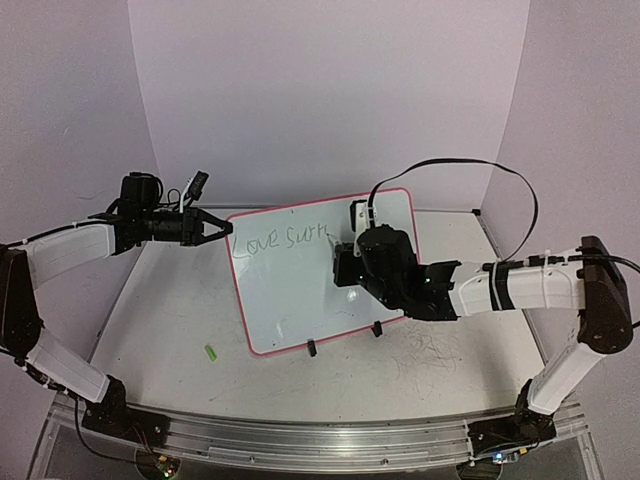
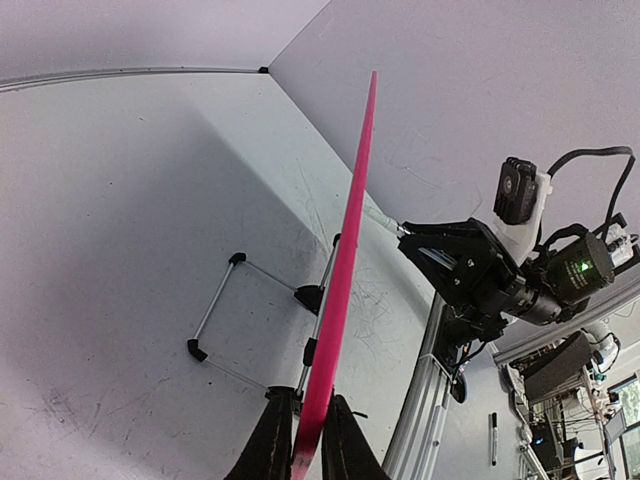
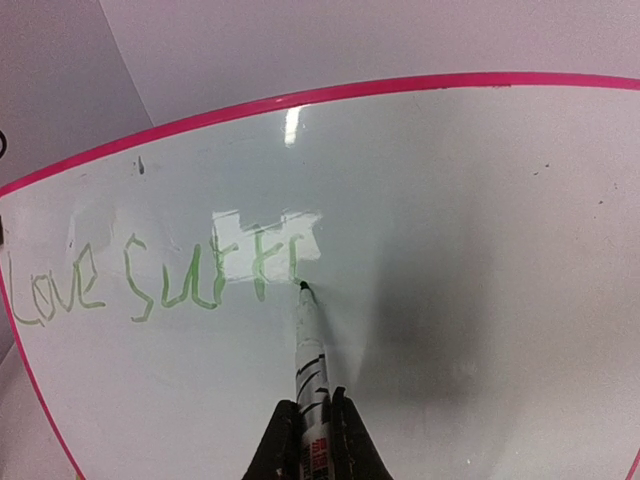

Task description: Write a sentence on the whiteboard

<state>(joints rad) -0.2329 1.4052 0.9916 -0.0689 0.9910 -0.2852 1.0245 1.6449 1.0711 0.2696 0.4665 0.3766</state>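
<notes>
We record the whiteboard (image 1: 300, 295) as white with rounded corners and a thin pink-red rim. It is propped at a tilt on the table, with two black clip feet (image 1: 312, 348) at its lower edge. The sentence (image 1: 280, 241) is thin green handwriting in a single line near the top left. We read "Love", then a word starting "Su". A glare patch crosses the last letters, which we cannot read.
</notes>
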